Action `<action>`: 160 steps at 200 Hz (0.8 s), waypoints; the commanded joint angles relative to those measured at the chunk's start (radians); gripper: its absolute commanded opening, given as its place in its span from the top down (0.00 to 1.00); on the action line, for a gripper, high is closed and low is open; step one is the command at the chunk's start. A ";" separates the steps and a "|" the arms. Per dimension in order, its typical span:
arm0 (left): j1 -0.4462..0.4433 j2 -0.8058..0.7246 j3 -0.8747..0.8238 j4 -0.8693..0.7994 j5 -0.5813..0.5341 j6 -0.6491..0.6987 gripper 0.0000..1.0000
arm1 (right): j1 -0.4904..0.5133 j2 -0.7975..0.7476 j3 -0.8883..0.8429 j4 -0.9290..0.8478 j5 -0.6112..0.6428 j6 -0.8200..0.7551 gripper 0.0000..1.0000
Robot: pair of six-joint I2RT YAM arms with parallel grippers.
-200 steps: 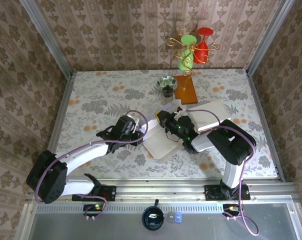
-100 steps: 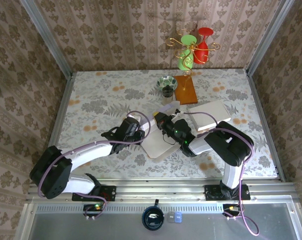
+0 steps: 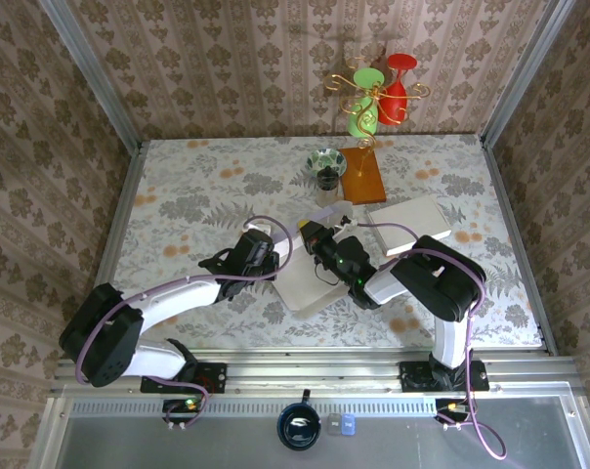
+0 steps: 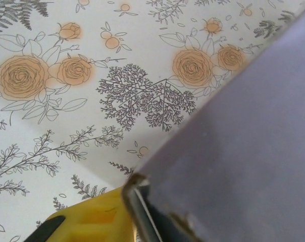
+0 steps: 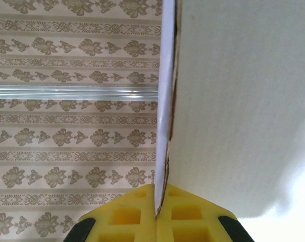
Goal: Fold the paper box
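Note:
The white paper box (image 3: 303, 285) lies partly unfolded at mid-table, with one flap (image 3: 331, 209) raised at its far side. My left gripper (image 3: 264, 252) is at the box's left edge. In the left wrist view its yellow finger (image 4: 87, 222) is still open beside a greyish panel of the box (image 4: 243, 136), gripper (image 4: 135, 201). My right gripper (image 3: 319, 240) holds the box's far edge. In the right wrist view the gripper (image 5: 156, 213) has both yellow fingers pinched on the thin edge of a white panel (image 5: 238, 101).
A second flat white box (image 3: 408, 224) lies right of the arms. Behind it stand a wooden base (image 3: 362, 176) with a gold rack of red and green glasses (image 3: 378, 93), and a small bowl (image 3: 325, 162). Patterned walls close in the table.
The left gripper has shifted only slightly at the box's left edge. The right arm has barely moved with the box's edge, and the far flap has stayed up.

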 commanded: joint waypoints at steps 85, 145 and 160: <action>-0.076 0.109 0.055 -0.009 -0.137 -0.224 0.83 | 0.037 0.022 0.022 -0.065 0.069 -0.001 1.00; -0.080 0.161 0.071 -0.021 -0.146 -0.314 0.88 | 0.043 0.003 0.021 -0.094 0.078 0.003 1.00; -0.082 0.167 0.071 -0.030 -0.151 -0.332 0.90 | 0.043 0.001 0.019 -0.096 0.080 0.003 1.00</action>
